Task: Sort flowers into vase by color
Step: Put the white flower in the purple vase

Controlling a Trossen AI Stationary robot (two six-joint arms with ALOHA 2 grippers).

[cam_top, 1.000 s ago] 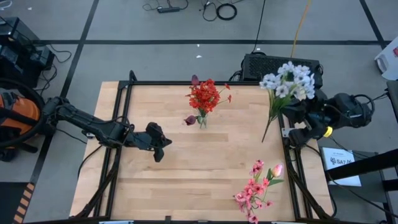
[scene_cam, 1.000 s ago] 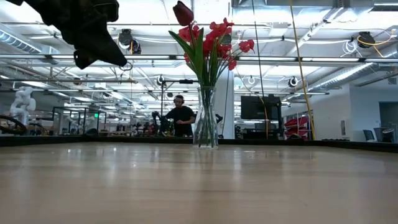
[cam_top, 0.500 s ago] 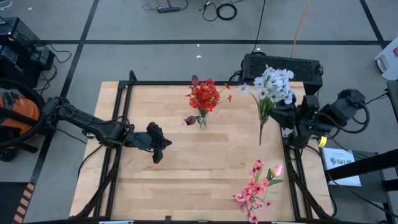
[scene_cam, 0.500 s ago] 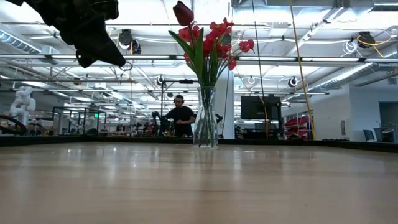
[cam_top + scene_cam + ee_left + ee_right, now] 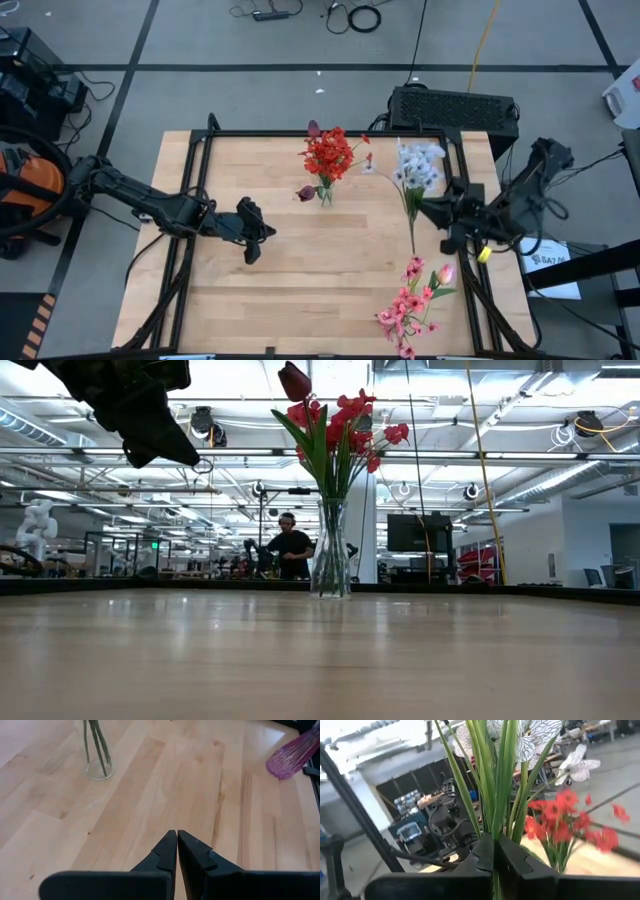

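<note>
A glass vase point(image 5: 326, 192) holding red flowers point(image 5: 328, 155) stands on its base at the far middle of the wooden table point(image 5: 250, 300); the low view shows it too point(image 5: 331, 550). Over the table's right side, a white-blossomed spray point(image 5: 418, 165) with green stems is in my right gripper point(image 5: 423, 207), which is shut on it. Pink flowers point(image 5: 410, 300) lie flat near the table's near right corner. My left gripper point(image 5: 256, 242) hovers shut above the table's left half, with nothing in it point(image 5: 176, 842). My right gripper pinches the bundled green stems point(image 5: 496, 827) of the white spray between its two fingers, below the blossoms point(image 5: 535, 740). The fingers come level from the table's right and lie across the stems. The spray is lifted clear, blossoms toward the far edge, stem end point(image 5: 412, 248) toward the near edge.
Black frame rails point(image 5: 196, 200) run along the table's left and right sides. A black box point(image 5: 455, 105) sits just beyond the far right edge. Bare wood lies between the vase and the pink flowers. A person point(image 5: 291, 550) shows far behind the table in the low view.
My right gripper has moved down and a little to the left over the table's right side, turning as it went. It carried the white spray in over the table, closer to the vase. The vase, the pink flowers and my left gripper have kept their places.
</note>
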